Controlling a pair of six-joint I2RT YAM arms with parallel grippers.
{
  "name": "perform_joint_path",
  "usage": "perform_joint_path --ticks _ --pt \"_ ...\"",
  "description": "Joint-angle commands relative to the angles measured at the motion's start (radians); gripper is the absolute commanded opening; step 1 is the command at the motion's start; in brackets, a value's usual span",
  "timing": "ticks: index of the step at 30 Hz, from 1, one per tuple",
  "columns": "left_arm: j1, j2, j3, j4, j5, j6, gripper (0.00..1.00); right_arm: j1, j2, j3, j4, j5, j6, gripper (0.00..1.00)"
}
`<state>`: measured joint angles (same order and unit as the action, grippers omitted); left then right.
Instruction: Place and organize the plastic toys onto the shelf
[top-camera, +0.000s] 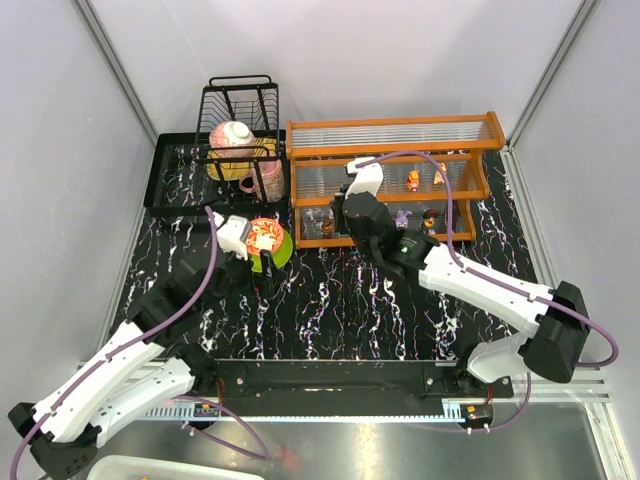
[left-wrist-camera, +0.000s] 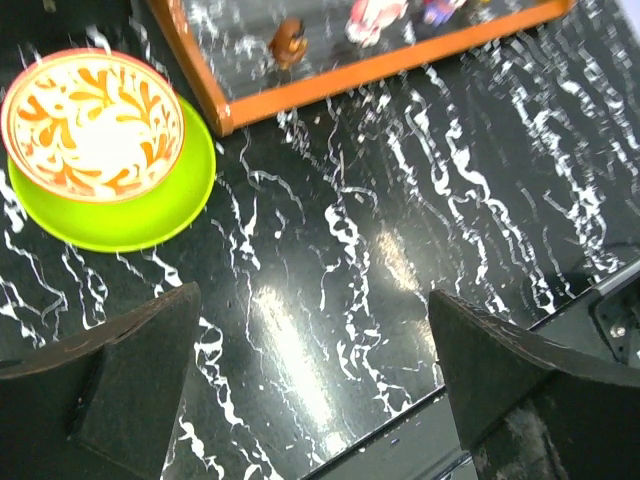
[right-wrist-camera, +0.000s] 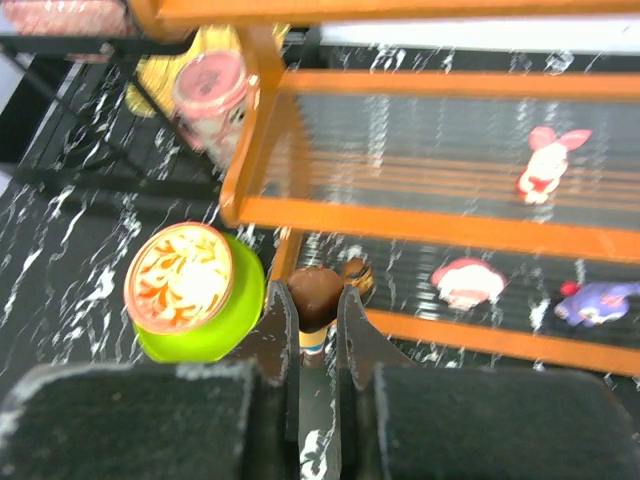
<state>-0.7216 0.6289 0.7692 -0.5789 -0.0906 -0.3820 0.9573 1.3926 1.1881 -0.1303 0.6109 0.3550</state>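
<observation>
My right claw (right-wrist-camera: 315, 318) is narrow, its two fingers (right-wrist-camera: 278, 335) pressed against a small brown-headed figure (right-wrist-camera: 318, 292). It holds the figure up in the air, toward the left part of the orange shelf (top-camera: 390, 123), at about the height of the middle tier. A second small brown shape (right-wrist-camera: 356, 272) lies just behind it, too blurred to identify.

A pink figure (right-wrist-camera: 545, 160) stands on the middle tier. A pink-and-white figure (right-wrist-camera: 465, 282) and a purple figure (right-wrist-camera: 600, 300) are on the lowest tier, to the right.

My left claw (left-wrist-camera: 312, 310) is wide and holds nothing. It hangs over the black marbled table (left-wrist-camera: 400, 220), near the patterned bowl (left-wrist-camera: 95, 125) sitting on a green plate (left-wrist-camera: 195, 190), left of the shelf.

A black wire rack (top-camera: 240, 100) with a pink cup (right-wrist-camera: 210, 90) stands at the far left.
</observation>
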Motion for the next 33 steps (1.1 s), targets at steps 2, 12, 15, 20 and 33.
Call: perform_joint_path --ticks 2,12,15,20,33 --pt "0.008 -0.008 -0.045 0.019 -0.020 -0.057 0.99 -0.051 0.060 0.030 0.165 0.064 -0.148 0.00" --pt "0.037 -0.014 -0.068 0.002 -0.031 -0.034 0.99 -0.088 0.218 0.080 0.326 0.090 -0.287 0.00" --pt "0.040 -0.011 -0.068 0.004 -0.032 -0.034 0.99 -0.094 0.238 0.081 0.380 0.102 -0.309 0.00" --pt "0.045 -0.008 -0.073 0.011 -0.023 -0.031 0.99 -0.100 0.275 0.068 0.512 0.112 -0.381 0.00" --pt "0.057 -0.009 -0.076 0.013 -0.015 -0.028 0.99 -0.164 0.329 0.076 0.595 0.078 -0.401 0.00"
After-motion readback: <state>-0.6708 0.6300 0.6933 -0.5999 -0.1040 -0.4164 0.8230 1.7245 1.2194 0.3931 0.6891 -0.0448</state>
